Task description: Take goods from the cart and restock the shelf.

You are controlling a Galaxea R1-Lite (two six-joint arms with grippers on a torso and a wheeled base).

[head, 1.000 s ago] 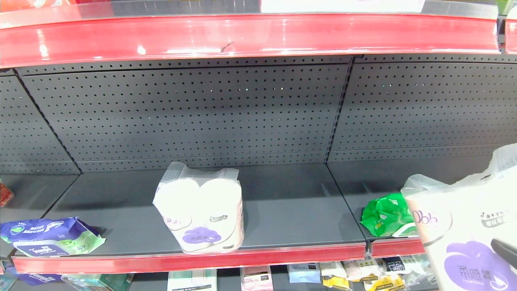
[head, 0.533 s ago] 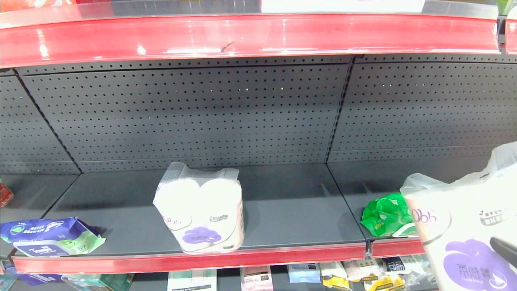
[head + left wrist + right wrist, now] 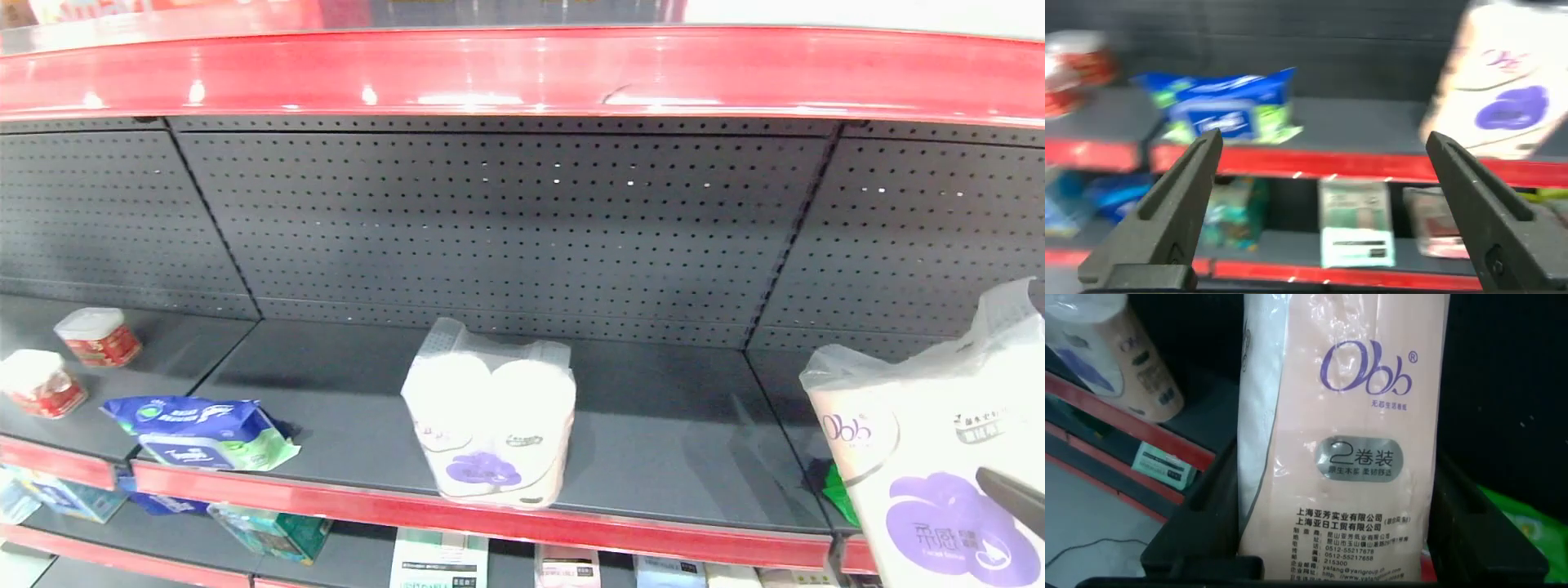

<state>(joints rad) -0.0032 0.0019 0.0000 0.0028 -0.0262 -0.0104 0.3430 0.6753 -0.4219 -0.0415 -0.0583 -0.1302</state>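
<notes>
The shelf (image 3: pixel 653 457) runs wide before the robot, a dark grey board with a red strip (image 3: pixel 490 518) along its front edge and a holed grey back wall (image 3: pixel 490 220) rising behind it. Another red-edged board (image 3: pixel 522 69) hangs above.

The largest of the goods is the pack of paper rolls (image 3: pixel 922 457) in the right pincer (image 3: pixel 1341 453). The pincer is clenched on it: one dark finger (image 3: pixel 1200 531) presses each flat side, and the pack stands upright between them, its loose plastic top poking up above the grip. It is held in front of the shelf edge, not set down on the board.

Well off to the left of that pincer a second pack of paper rolls (image 3: pixel 490 425) stands upright on the board, close behind the red strip. A green packet (image 3: pixel 837 494) lies on the board just behind the held pack, mostly hidden by it.

The left pincer (image 3: pixel 1323 140) is released, its two fingers spread wide with nothing between them. It sits low in front of the shelf, level with the red strip. Ahead of it a blue packet of wipes (image 3: pixel 204 429) lies flat on the board near the edge. Farther to the left of that pincer two small red-and-white tubs (image 3: pixel 98 335) stand on the next section of board, one behind the other. Below the strip, boxes and packets (image 3: pixel 269 531) fill the lower shelf.
</notes>
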